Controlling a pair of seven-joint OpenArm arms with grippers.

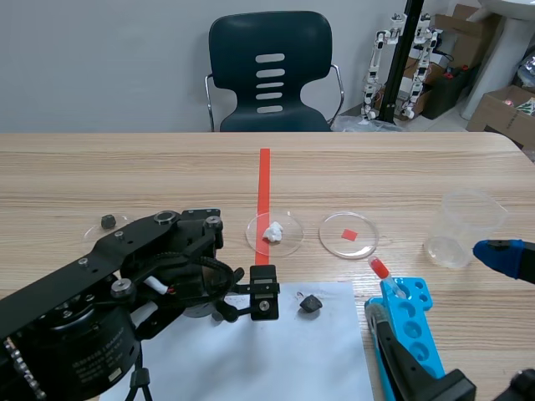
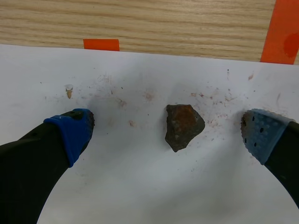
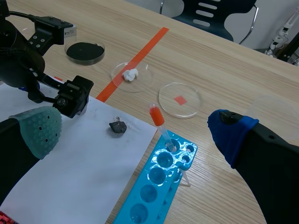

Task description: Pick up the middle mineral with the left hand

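We see the left gripper wide open and empty. The dark rock lies between its fingers on white paper, with bare sheet around the rock. Beyond the rock stands a dish. The right gripper is also open and empty.

The left claw points down, fingers wide apart; the right claw gapes.
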